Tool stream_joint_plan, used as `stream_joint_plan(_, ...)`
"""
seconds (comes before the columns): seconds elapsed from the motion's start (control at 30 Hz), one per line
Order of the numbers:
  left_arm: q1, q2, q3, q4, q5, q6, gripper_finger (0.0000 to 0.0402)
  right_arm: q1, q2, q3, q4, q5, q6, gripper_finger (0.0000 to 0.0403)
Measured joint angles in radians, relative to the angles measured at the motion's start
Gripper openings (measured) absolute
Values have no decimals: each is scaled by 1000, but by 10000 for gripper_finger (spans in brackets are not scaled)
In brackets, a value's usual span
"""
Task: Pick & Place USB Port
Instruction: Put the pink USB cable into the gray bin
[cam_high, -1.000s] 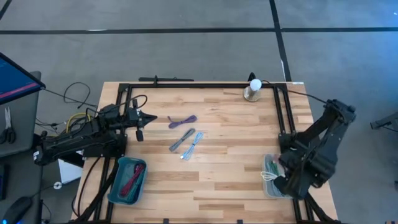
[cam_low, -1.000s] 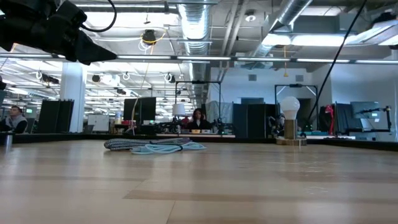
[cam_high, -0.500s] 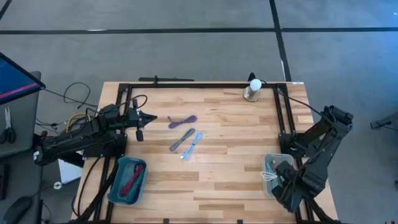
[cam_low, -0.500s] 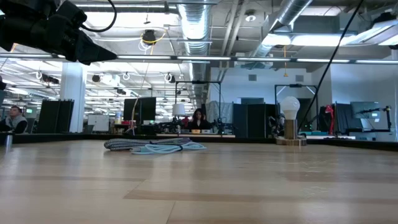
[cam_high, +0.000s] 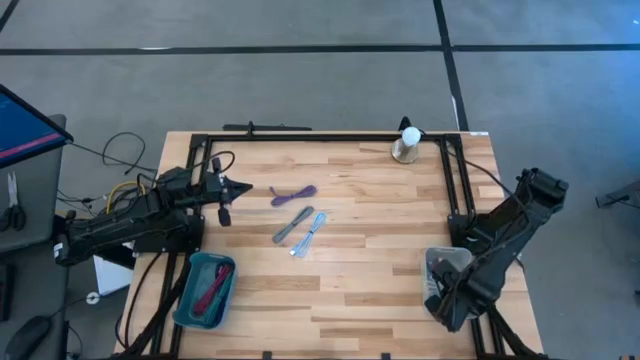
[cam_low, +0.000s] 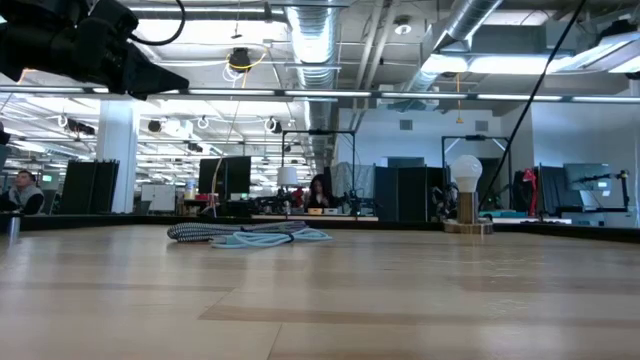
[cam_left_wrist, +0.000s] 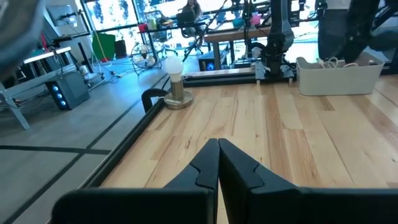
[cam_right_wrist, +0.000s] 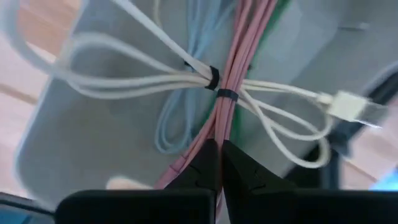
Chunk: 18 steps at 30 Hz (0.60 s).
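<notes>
My right gripper (cam_right_wrist: 219, 150) points down, shut, low over the white bin (cam_high: 436, 262) at the table's near right. In the bin lie a white USB cable bundle (cam_right_wrist: 149, 81) with its plug (cam_right_wrist: 349, 107) and a light blue cable (cam_right_wrist: 186, 93). A purple cable (cam_high: 293, 193), a grey one (cam_high: 290, 226) and a light blue one (cam_high: 313, 231) lie flat mid-table. My left gripper (cam_high: 246, 188) hovers shut and level over the table's left side, holding nothing. My right gripper's shut fingertips (cam_right_wrist: 210, 163) hold the pink cable bundle, pointing down into the bin.
A teal bin (cam_high: 204, 290) holding a red cable sits at the near left. A lamp with a white bulb (cam_high: 408, 143) stands at the far edge. A black frame rail (cam_high: 455, 190) runs along the table's right side beside the white bin.
My right gripper has come down toward the white bin, staying shut and pointing down. The cables on the table have not moved.
</notes>
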Motion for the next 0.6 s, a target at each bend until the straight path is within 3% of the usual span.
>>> stream_joint_plan(0.2,0,0,0,7,0,0,8,-16,0,-99,168,15,3,0)
stream_joint_plan(0.43,0,0,0,9,0,0,8,-27,0,-109,172,12,-2,1)
stream_joint_plan(0.6,0,0,0,11,0,0,8,-46,0,-109,162,-73,3,37)
